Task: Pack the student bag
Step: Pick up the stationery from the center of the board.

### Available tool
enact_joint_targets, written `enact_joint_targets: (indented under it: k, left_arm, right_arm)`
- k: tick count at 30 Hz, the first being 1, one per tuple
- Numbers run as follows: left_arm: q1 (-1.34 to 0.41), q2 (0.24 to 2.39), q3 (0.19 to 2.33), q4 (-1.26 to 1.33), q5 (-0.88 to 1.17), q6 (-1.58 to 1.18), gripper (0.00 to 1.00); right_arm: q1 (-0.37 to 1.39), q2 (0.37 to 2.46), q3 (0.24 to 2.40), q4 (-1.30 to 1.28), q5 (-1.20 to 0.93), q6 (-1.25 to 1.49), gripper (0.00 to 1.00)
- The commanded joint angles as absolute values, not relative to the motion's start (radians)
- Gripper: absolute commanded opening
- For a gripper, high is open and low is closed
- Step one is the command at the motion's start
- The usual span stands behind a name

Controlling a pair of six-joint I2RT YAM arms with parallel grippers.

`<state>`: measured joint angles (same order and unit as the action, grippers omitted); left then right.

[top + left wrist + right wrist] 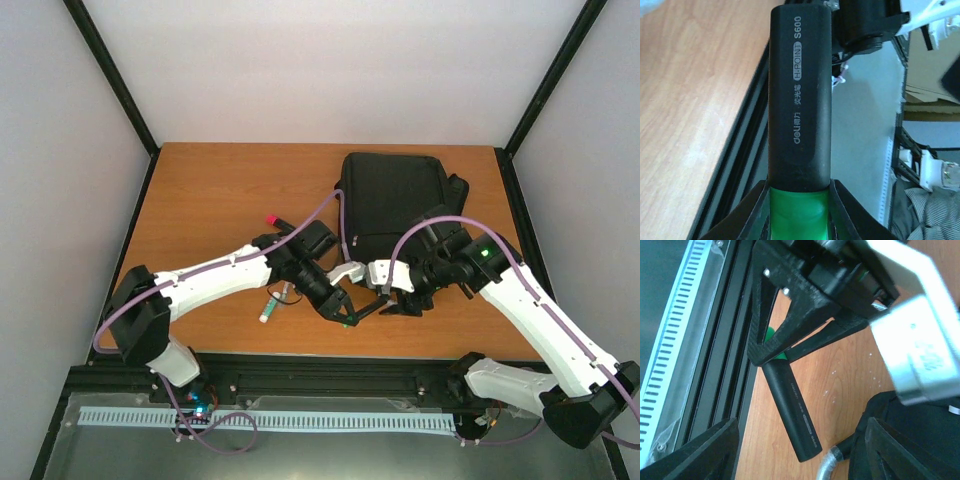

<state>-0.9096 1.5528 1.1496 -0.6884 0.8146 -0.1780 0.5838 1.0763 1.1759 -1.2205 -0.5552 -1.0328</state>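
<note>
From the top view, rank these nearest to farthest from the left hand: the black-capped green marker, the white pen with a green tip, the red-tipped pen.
1. Black-capped green marker: clamped in the left hand itself.
2. White pen with a green tip: lying on the table, to the hand's left.
3. Red-tipped pen: farther back, on the table's left half.

left end effector (772,347): clamps black marker (792,412) | student bag (935,435): lower right

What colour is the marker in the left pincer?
The marker is black with a green end; left wrist view shows it best.
</note>
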Motion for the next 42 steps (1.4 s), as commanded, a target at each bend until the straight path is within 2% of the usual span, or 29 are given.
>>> enact_joint_targets:
  k: [1, 6, 13, 21, 26, 28, 30, 31, 34, 38, 42]
  left_arm:
    - [-0.900, 1.581, 1.236, -0.763, 0.944, -0.118, 0.24]
    - [-0.894, 1.604, 1.248, -0.763, 0.991, -0.120, 0.24]
    - [-0.888, 1.626, 1.256, -0.775, 1.014, -0.104, 0.23]
    - [-0.886, 1.633, 1.262, -0.796, 1.033, -0.083, 0.21]
    - [-0.885, 1.630, 1.262, -0.796, 1.037, -0.083, 0.21]
    - [-0.885, 1.630, 1.262, -0.791, 1.027, -0.089, 0.27]
    - [-0.884, 1.627, 1.261, -0.781, 1.016, -0.099, 0.40]
    - [-0.882, 1.624, 1.261, -0.776, 1.006, -0.105, 0.46]
    - [-0.882, 1.612, 1.259, -0.762, 0.969, -0.119, 0.64]
    - [-0.861, 1.590, 1.255, -0.722, 0.899, -0.174, 0.67]
    - [-0.806, 1.545, 1.218, -0.602, 0.856, -0.289, 0.72]
  right_arm:
    - [0.621, 1.073, 1.191, -1.286, -0.507, -1.062, 0.69]
    - [0.687, 1.074, 1.156, -1.265, -0.461, -1.036, 0.66]
    - [0.750, 1.090, 1.119, -1.239, -0.367, -1.020, 0.53]
    - [0.771, 1.090, 1.096, -1.213, -0.305, -1.012, 0.42]
    - [0.779, 1.076, 1.087, -1.199, -0.275, -1.006, 0.28]
    - [0.779, 1.073, 1.090, -1.199, -0.269, -1.004, 0.18]
    - [0.778, 1.067, 1.092, -1.199, -0.268, -1.002, 0.07]
    - [0.779, 1.064, 1.091, -1.200, -0.267, -1.002, 0.03]
    - [0.779, 1.059, 1.082, -1.204, -0.259, -0.996, 0.03]
    - [0.740, 1.061, 1.064, -1.234, -0.260, -0.993, 0.03]
    - [0.586, 1.058, 1.030, -1.270, -0.318, -1.062, 0.03]
